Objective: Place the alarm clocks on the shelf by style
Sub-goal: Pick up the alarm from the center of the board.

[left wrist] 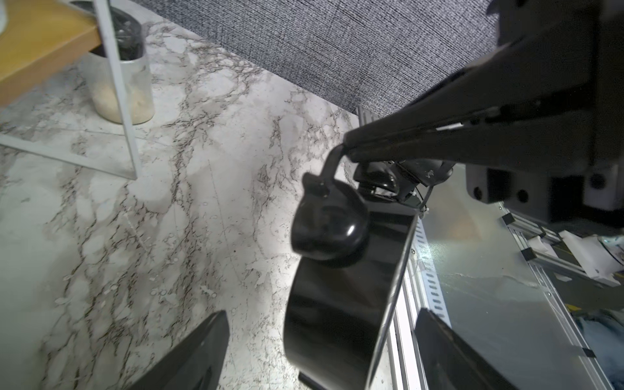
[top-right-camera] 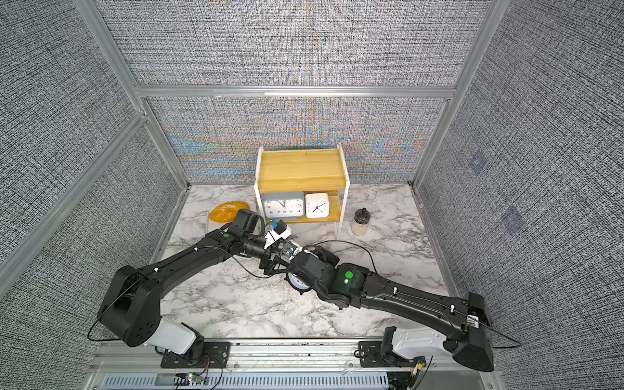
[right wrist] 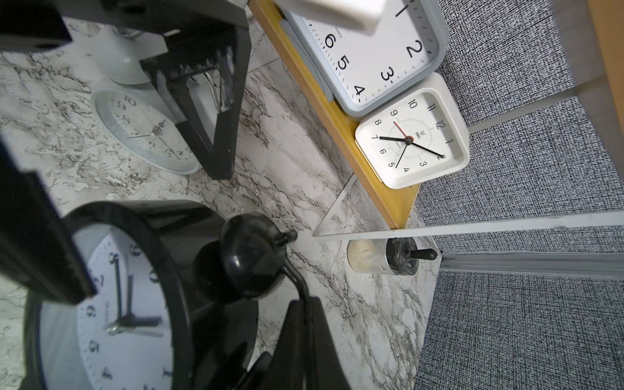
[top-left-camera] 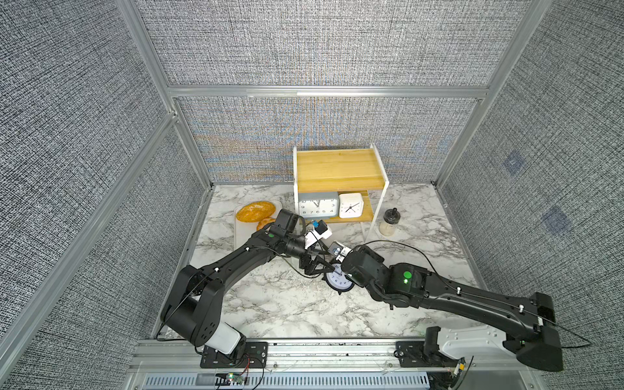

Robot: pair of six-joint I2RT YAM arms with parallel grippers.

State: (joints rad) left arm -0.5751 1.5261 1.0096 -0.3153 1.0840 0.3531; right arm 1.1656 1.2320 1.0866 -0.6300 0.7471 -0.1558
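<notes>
Our right arm stretches low, right gripper (left wrist: 351, 145) pinching the black round twin-bell alarm clock (top-left-camera: 339, 283) by its top, mid white marble tabletop (top-left-camera: 270, 304). Our left arm bends in, left gripper (left wrist: 320, 314) spread wide astride it.

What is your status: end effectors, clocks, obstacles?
Right end effector shut on handle of black round twin-bell clock. Left end effector open, astride that clock. White round twin-bell clock on marble table nearby.

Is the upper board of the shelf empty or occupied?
Empty. In both top views the upper board is bare; the grey clock and white square clock stand on the lower board.
</notes>
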